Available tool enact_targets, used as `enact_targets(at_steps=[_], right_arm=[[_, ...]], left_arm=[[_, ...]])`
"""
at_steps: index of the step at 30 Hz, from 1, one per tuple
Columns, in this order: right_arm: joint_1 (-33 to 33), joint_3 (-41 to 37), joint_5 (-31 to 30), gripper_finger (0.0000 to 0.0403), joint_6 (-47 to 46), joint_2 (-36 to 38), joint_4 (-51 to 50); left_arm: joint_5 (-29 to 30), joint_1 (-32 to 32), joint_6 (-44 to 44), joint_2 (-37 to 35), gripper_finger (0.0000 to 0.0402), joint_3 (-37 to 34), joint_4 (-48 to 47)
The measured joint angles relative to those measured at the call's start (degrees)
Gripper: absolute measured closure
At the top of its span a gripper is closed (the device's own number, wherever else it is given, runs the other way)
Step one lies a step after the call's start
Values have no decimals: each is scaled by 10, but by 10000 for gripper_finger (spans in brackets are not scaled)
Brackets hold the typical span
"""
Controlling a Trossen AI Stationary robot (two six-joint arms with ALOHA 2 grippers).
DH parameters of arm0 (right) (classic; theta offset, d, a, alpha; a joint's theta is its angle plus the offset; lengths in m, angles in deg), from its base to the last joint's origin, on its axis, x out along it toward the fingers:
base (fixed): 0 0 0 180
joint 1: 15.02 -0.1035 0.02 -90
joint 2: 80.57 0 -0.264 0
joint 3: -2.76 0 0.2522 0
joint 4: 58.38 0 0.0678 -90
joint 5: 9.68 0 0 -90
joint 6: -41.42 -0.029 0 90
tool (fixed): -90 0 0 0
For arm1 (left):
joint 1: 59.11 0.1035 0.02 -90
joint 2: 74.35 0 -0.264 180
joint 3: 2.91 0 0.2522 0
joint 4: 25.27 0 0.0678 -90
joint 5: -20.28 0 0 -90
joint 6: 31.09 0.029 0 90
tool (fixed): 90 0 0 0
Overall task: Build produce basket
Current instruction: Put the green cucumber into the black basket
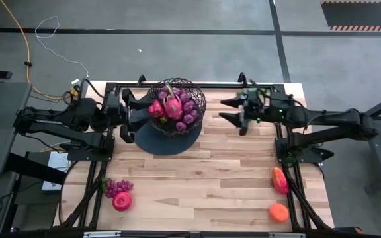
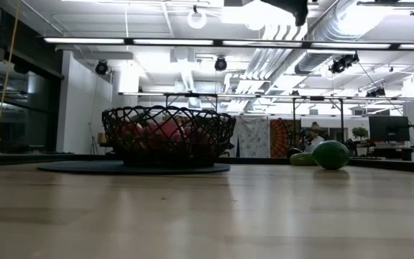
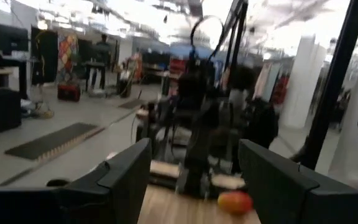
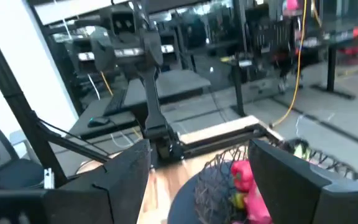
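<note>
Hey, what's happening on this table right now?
Two robot arms are filling a wire basket with produce. It already holds dragon fruit and grapes. The left claw sits open beside the basket, the right claw open and empty nearby. More grapes, a red fruit and an orange wait near the table's front edge.

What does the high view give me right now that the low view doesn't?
Only the high view shows both end effectors, left beside the basket and right apart from it, both open and empty, plus the loose produce near the front edge: grapes, a red fruit, an orange and a red-orange fruit. Only the low view shows a green round fruit on the table. Both show the basket, already holding pink and red produce, sitting on the flat dark disc.
</note>
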Motion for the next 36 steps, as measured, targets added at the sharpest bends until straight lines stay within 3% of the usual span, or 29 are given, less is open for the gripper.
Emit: enact_targets(at_steps=[9,15,17,20,22,25,29,33,36], right_arm=[[-19,-18,1,142,9,29,0],[-23,-18,-5,142,-6,29,-2],[-22,-16,-57,142,-34,29,-4],[-6,14,-246,142,-104,28,-53],[23,52,-365,142,-163,29,-135],[108,124,-427,142,-240,12,-308],[254,202,-371,142,-368,-53,-511],[358,202,-275,142,-470,-128,-549],[402,187,-236,142,-558,-184,-549]], left_arm=[[49,0,13,0,191,0,-76],[50,0,21,0,279,0,-65],[57,0,20,0,328,0,-66],[65,0,7,0,389,0,-66],[75,0,-5,0,389,0,-66],[77,0,-10,0,397,0,-66],[77,0,-10,0,400,0,-66],[77,0,-9,0,401,0,-71],[77,0,-10,0,401,0,-88]])
